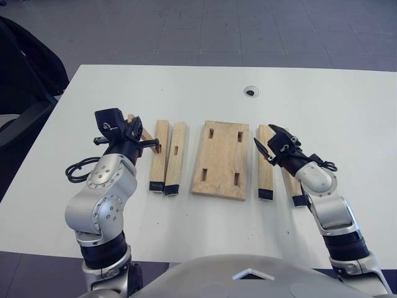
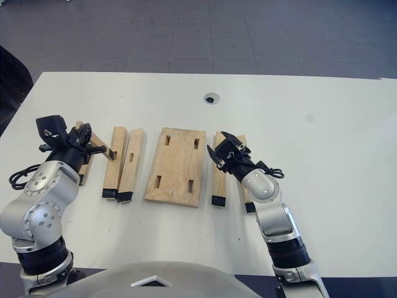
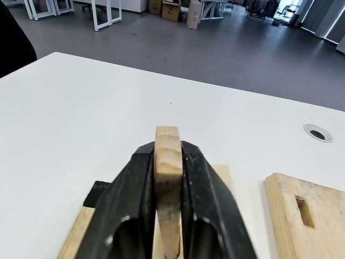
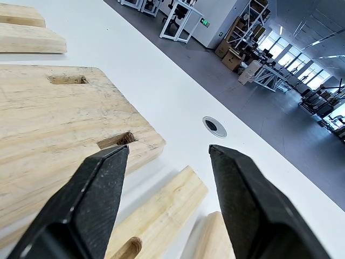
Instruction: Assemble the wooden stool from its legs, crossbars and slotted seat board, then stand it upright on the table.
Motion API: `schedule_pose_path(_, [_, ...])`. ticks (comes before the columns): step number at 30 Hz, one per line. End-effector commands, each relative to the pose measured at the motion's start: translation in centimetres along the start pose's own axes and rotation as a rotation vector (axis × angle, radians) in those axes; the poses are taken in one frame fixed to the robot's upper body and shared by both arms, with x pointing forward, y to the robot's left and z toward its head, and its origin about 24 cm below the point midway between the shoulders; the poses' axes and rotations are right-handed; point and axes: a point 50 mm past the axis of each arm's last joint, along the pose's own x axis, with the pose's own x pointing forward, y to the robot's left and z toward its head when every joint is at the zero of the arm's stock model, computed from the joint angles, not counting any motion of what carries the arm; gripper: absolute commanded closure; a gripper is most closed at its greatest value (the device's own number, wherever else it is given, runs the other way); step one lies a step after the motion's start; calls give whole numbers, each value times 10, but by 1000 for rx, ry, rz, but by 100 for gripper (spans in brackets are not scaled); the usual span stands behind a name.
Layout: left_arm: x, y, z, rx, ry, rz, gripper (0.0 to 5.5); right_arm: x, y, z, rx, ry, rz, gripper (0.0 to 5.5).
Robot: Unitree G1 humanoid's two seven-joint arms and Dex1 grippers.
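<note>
We are looking at the slotted seat board (image 1: 221, 159) lying flat in the middle of the table (image 1: 335, 112), its four slots facing up. A first leg (image 1: 159, 155) and a second leg (image 1: 177, 156) are lying side by side just to its left. A third leg (image 1: 265, 164) is lying just to its right. Each is showing a black cap at its near end. A fourth leg (image 1: 298, 194) is hiding largely beneath the right arm, so we are making out little more than its capped end. Another length of wood (image 3: 75, 232) is lying beneath the left gripper (image 3: 168, 154), mostly covered, and we cannot tell which part it is.

The left gripper is pinching a thin wooden piece (image 3: 167, 137) tightly between both fingers. Its lower end is disappearing behind them, so we cannot tell its length. The right gripper (image 4: 168, 154) is hanging over the far end of the third leg with its fingers spread wide, holding nothing. A round grommet (image 1: 251, 92) is sitting in the tabletop beyond the board.
</note>
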Motion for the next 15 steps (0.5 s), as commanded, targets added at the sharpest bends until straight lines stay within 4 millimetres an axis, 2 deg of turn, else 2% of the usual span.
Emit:
schedule_pose_path(1, [2, -1, -5, 9, 13, 3, 509, 0, -1, 1, -7, 5, 5, 278])
schedule_pose_path(12, [8, -7, -5, -13, 8, -23, 509, 0, 1, 1, -8, 8, 13, 278])
schedule_pose_path(15, [8, -5, -10, 9, 35, -10, 509, 0, 0, 0, -8, 9, 13, 278])
